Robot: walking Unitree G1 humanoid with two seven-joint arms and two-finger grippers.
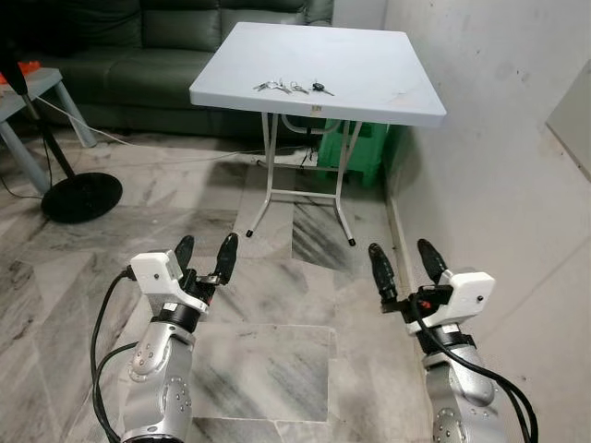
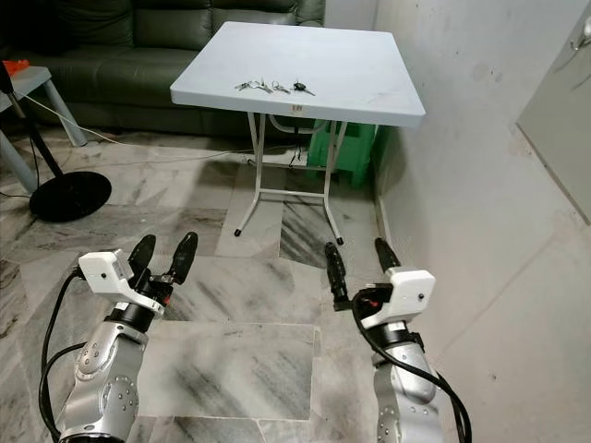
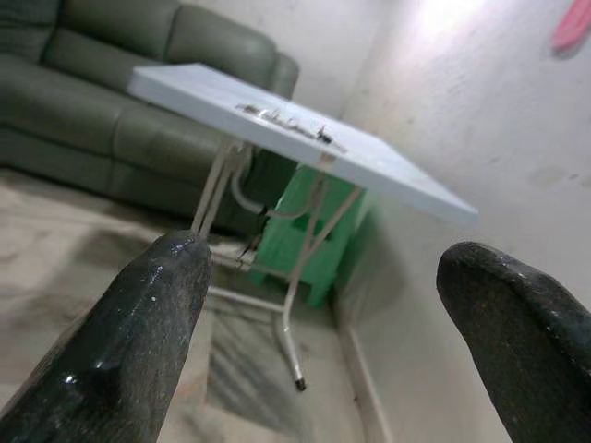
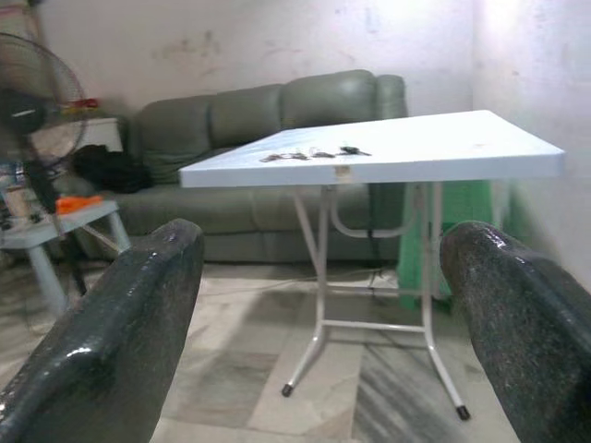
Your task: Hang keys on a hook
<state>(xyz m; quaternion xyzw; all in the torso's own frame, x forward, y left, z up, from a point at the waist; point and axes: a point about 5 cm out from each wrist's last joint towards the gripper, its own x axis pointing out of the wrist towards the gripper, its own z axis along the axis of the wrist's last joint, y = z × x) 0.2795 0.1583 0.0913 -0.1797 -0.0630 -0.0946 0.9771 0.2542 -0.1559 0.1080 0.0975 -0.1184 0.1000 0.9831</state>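
Observation:
A bunch of keys (image 1: 293,88) with a black fob lies near the front edge of a white folding table (image 1: 369,83) ahead of me; the keys (image 4: 312,153) also appear in the right wrist view and the keys (image 3: 286,121) in the left wrist view. My left gripper (image 1: 205,256) is held a little above table height, open, nothing between its fingers. My right gripper (image 1: 406,263) is at the same height, open and empty. Both are well short of the table.
A green sofa (image 1: 138,37) stands behind the table. A fan base (image 1: 81,196) and a small grey side table (image 1: 32,92) are at the left. A green crate (image 1: 355,152) sits under the table. A white wall (image 1: 499,138) runs along the right. Marble floor lies between.

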